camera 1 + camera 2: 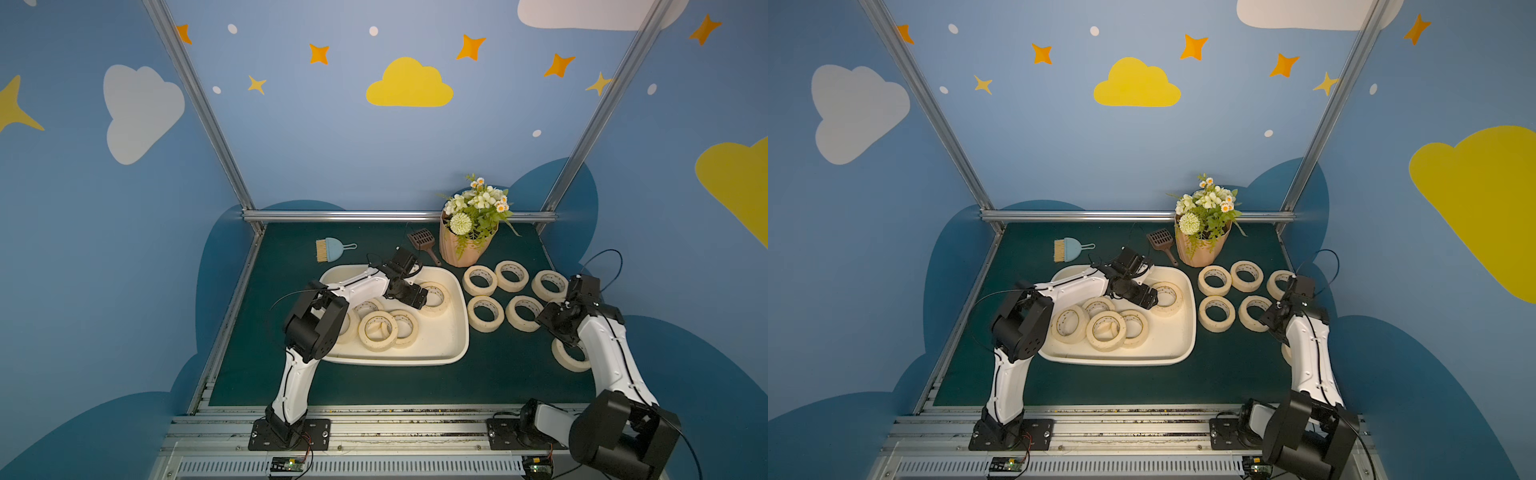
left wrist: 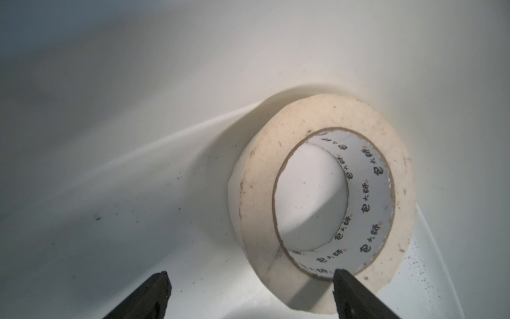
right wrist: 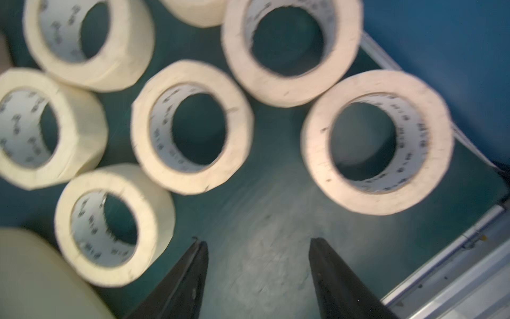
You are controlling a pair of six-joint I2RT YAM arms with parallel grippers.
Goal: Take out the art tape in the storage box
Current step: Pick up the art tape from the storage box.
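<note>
Inside the white box (image 1: 457,353), the left claw (image 2: 251,279) hangs wide open at a single tape roll (image 2: 317,198), gripping nothing. One finger (image 2: 347,290) sits at the edge of the roll's hole and the other outside its wall, over bare box floor; whether either touches the roll cannot be told. Four more rolls (image 1: 1106,330) lie piled behind the claw, toward its arm's base, also in the box. Out on the green mat (image 3: 262,215), the right claw (image 3: 259,241) stands partly open and empty, with a cluster of rolls (image 3: 190,127) lying flat just ahead of its tips in a blurred wrist view.
</note>
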